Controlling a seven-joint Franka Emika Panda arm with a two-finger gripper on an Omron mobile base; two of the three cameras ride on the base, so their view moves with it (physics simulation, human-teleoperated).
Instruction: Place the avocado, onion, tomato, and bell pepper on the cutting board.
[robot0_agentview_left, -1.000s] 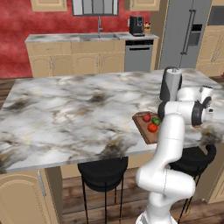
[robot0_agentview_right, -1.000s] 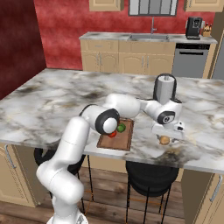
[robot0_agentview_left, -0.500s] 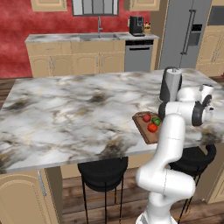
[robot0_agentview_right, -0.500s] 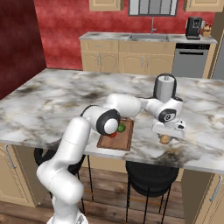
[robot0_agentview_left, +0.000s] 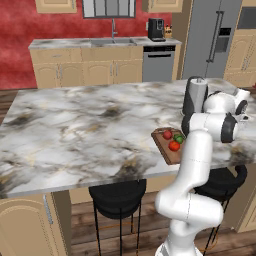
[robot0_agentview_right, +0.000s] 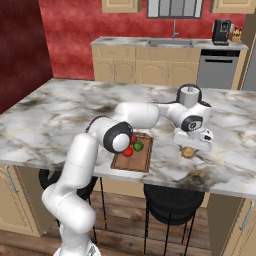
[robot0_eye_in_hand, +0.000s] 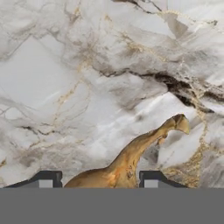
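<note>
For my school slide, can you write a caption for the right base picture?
Robot's tool shut on the onion above the marble counter, beside the cutting board.

Reddish-brown wooden cutting board (robot0_agentview_right: 135, 159) lay at marble island counter (robot0_agentview_right: 65, 115) front edge, two red pieces (robot0_agentview_left: 171, 141) and bright-green avocado (robot0_agentview_right: 138, 146) on it; yellowish-tan onion (robot0_agentview_right: 188, 152) was held right of board above counter

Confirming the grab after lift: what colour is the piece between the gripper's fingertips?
Yellowish-tan, the onion; clearest in the hand view, between the gripper tips.

Red back wall (robot0_agentview_right: 75, 25); tan cabinets (robot0_agentview_left: 85, 72); steel fridge (robot0_agentview_left: 210, 40); marble island (robot0_agentview_left: 75, 130); black stools (robot0_agentview_left: 117, 192); wood floor (robot0_agentview_right: 130, 235).
</note>
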